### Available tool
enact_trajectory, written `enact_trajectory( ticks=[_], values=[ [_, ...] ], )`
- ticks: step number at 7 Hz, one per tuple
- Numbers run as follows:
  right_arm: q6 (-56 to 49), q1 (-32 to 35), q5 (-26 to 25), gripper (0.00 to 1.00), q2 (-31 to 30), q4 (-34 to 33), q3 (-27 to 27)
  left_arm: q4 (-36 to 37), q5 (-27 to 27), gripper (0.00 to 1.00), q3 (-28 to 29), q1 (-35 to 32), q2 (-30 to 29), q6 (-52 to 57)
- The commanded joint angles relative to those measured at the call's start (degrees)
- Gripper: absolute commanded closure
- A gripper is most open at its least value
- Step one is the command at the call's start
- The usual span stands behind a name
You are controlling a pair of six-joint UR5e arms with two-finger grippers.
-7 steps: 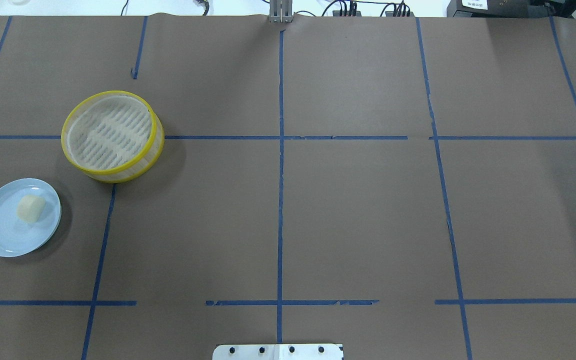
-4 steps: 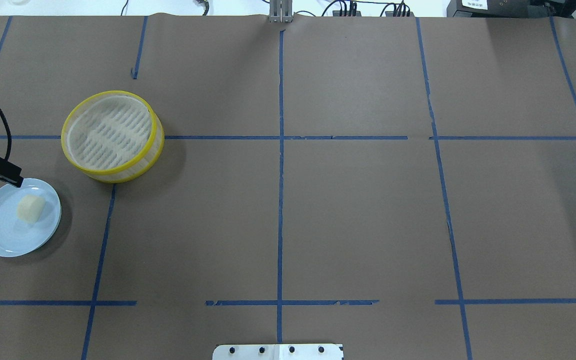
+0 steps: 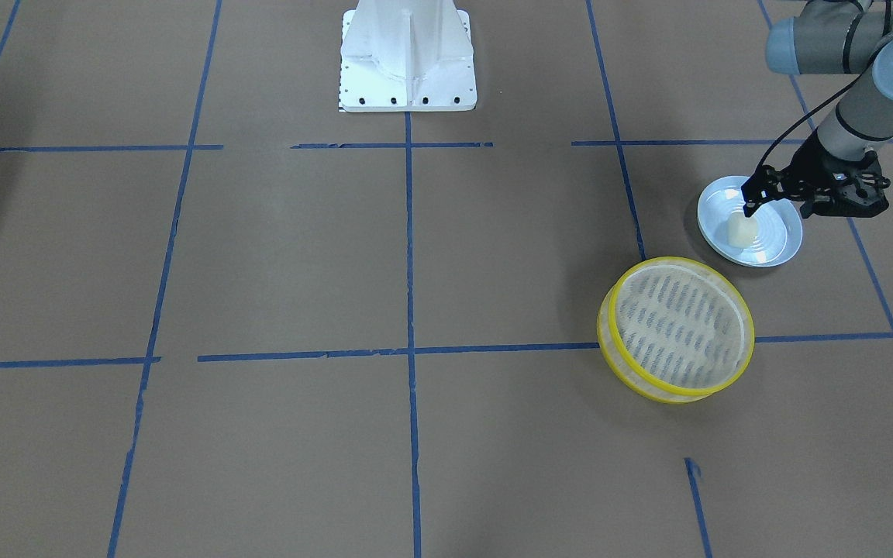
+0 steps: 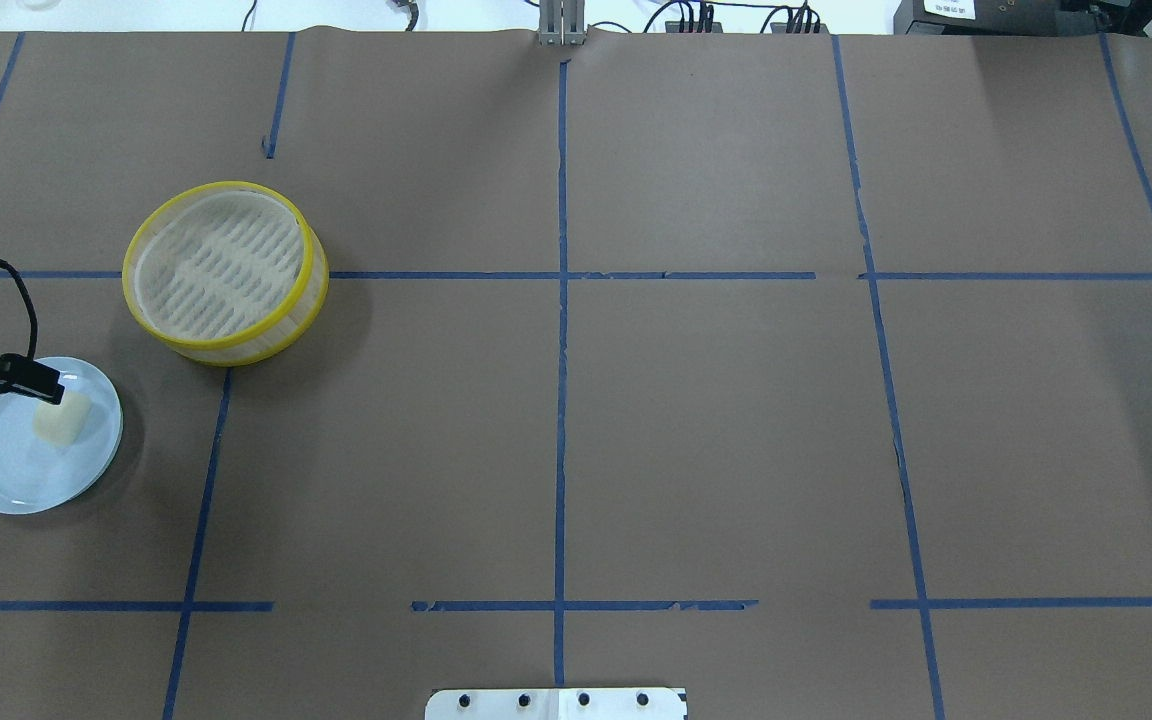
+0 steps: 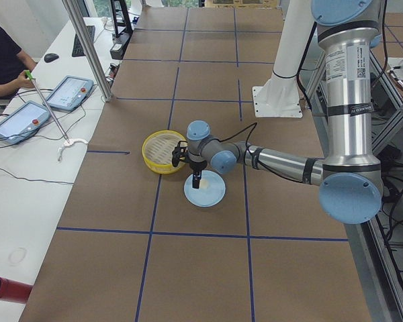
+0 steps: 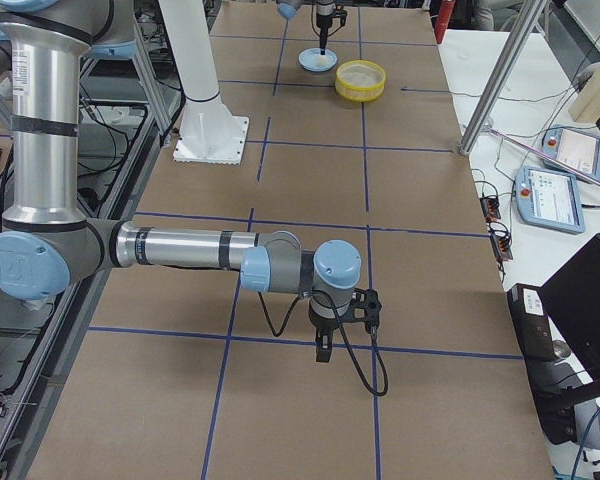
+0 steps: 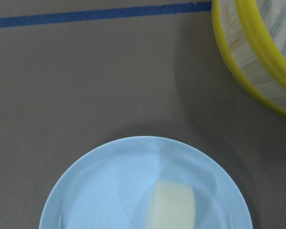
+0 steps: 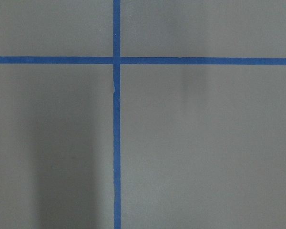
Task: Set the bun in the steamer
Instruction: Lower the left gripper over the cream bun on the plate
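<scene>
The cream-white bun [image 4: 61, 418] lies on a light blue plate [image 4: 1, 475] at the table's left; it also shows in the front view [image 3: 741, 230] and the left wrist view [image 7: 171, 210]. The steamer [image 4: 226, 186], with yellow rims and a slotted floor, stands empty a little beyond the plate and also shows in the front view [image 3: 679, 263]. My left gripper [image 4: 48, 392] hangs over the plate's edge, its narrow tip just above the bun's far corner; its fingers are open and hold nothing. My right gripper [image 6: 323, 350] shows only in the right side view, empty, and I cannot tell whether it is open or closed.
Brown paper with blue tape lines covers the table. The robot's white base plate [image 4: 556, 703] sits at the near middle edge. The right arm stretches low over the table's right end, far from the plate. An operator sits with tablets [image 5: 70, 92] beside the far side.
My left gripper has come in from the left edge and moved right and down over the plate, up to the bun. Bun, plate and steamer have not moved.
</scene>
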Motion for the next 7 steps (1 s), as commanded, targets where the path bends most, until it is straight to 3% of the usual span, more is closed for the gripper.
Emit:
enact_trajectory(
  ticks=[1,4,7],
  values=[
    [0.0,0.0,0.0,0.0,0.0,0.0,0.0,-1.0,0.0,0.0,0.8,2.4,-0.1,-2.1],
    [0.0,-0.1,0.0,0.0,0.0,0.0,0.0,-1.0,0.1,0.0,3.1,2.5,-2.0,-1.8],
    [0.0,0.0,0.0,0.0,0.0,0.0,0.0,-1.1,1.8,0.13,3.8,2.5,-2.0,-1.2]
  ],
)
